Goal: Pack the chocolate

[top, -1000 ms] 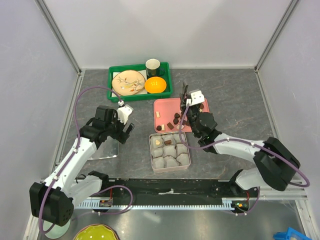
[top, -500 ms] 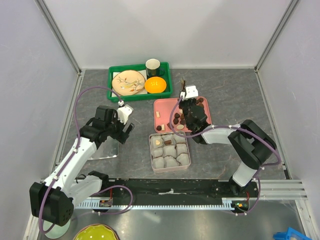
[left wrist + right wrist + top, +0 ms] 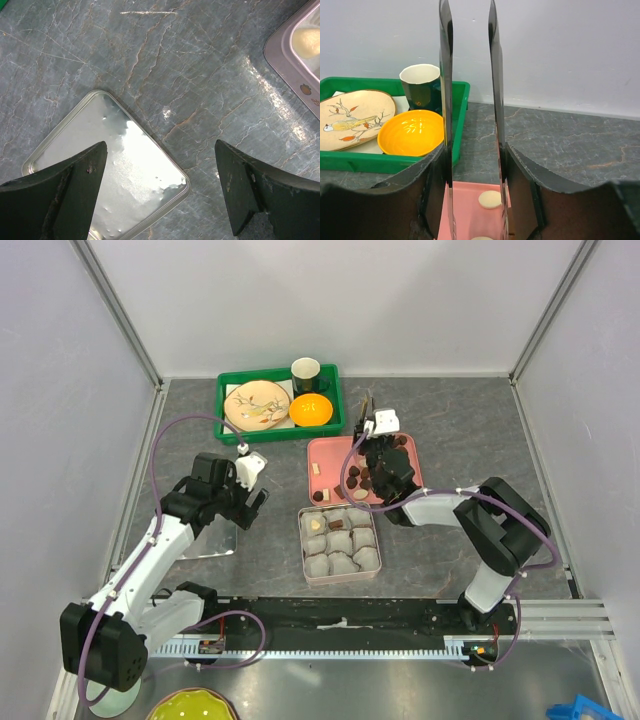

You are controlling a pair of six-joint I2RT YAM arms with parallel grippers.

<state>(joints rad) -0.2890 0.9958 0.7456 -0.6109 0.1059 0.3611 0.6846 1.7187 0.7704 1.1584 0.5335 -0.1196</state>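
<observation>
Several dark chocolate pieces [image 3: 352, 477] lie on the pink tray [image 3: 330, 448]. A cream piece [image 3: 490, 199] shows on the pink tray [image 3: 470, 215] in the right wrist view. The silver tin [image 3: 375, 558] holds crinkled paper cups and one cream chocolate [image 3: 318, 524], also seen as a pale piece [image 3: 306, 37] inside the tin's rim [image 3: 280, 57]. My right gripper [image 3: 367, 412] hovers over the pink tray's far edge, its thin fingers pointing at the back wall. It is open [image 3: 468, 7] with nothing between the blades. My left gripper [image 3: 254, 503] stands wide open [image 3: 160, 145] over a corner of the tin lid [image 3: 110, 170].
A green tray [image 3: 222, 400] at the back holds a painted plate [image 3: 350, 117], an orange bowl [image 3: 410, 132] and a dark cup [image 3: 420, 87]. The tin lid [image 3: 205, 538] lies left of the tin. White walls enclose the table on three sides.
The right arm has folded in, its elbow swinging left and forward, and the wrist has shifted lower over the pink tray. The left arm has not moved.
</observation>
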